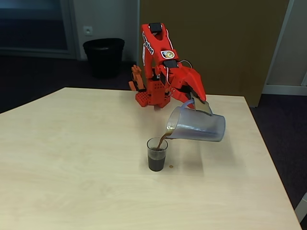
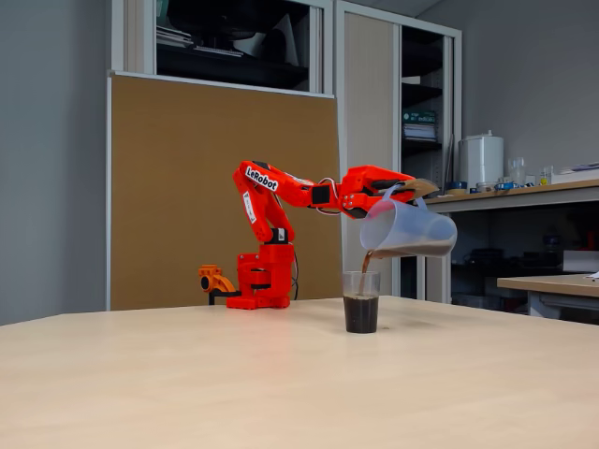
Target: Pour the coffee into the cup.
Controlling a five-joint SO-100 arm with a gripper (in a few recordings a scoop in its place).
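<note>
Now the gripper [image 1: 197, 101] grasps the tilted jug [image 1: 199, 126], coffee [image 1: 163, 140] streaming into the cup [image 1: 157, 154]; ease the tilt, keep spout centred over the rim.

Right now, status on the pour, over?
Pincer shut on jug handle, jug tilted. Coffee streaming into cup, roughly half full. One drop on table beside cup. Nothing in the way.

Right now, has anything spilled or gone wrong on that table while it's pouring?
One small thing: a brown drop lies on the table just right of the cup in a fixed view. Otherwise the coffee streams from the tilted jug into the upright cup.
</note>
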